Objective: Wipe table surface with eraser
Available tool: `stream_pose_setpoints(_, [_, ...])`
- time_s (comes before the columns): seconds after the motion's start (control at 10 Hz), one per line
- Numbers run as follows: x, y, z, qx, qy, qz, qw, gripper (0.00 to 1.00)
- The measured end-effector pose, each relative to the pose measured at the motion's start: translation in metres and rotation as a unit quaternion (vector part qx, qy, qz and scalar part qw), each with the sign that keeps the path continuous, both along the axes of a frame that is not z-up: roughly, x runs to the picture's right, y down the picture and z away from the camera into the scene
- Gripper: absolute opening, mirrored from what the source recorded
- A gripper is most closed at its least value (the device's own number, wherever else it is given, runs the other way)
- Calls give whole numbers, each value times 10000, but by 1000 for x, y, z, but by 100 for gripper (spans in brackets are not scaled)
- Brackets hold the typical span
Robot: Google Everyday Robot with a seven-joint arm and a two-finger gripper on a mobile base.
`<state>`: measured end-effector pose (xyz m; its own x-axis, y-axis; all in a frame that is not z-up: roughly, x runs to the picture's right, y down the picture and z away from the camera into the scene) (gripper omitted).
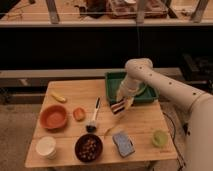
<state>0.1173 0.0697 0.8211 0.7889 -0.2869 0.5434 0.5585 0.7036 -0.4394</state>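
Light wooden worktop (145, 122) is carrying everything. Near its centre the gripper (122, 104) is hanging off the green tray (109, 86) at its 7 o'clock corner, fingers shut with nothing seen between them. The gripper's striped block is sitting at the fingers' 7 o'clock, long axis running roughly 8 to 2, well above the planks, with bare wood lying toward 6 o'clock

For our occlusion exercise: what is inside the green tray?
Green floor and part of a light green curved thing show in the tray. The arm covers its middle, so anything there is hidden. The gripper is at its near edge.
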Motion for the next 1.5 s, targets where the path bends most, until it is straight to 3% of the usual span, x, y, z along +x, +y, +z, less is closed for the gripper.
stream_pose_setpoints(0.3, [54,30,-3,-101,246,191,9995,0])
stream_pose_setpoints(0.4, [63,53,-3,-132,370,235,9990,0])
stream_pose_setpoints(0.7, [63,87,-8,-179,823,125,9964,0])
stream_pose_setpoints(1.3, [80,129,-14,-359,1002,335,9938,0])
stream_pose_setpoints(1.5, [92,133,-11,-371,1085,434,9925,0])
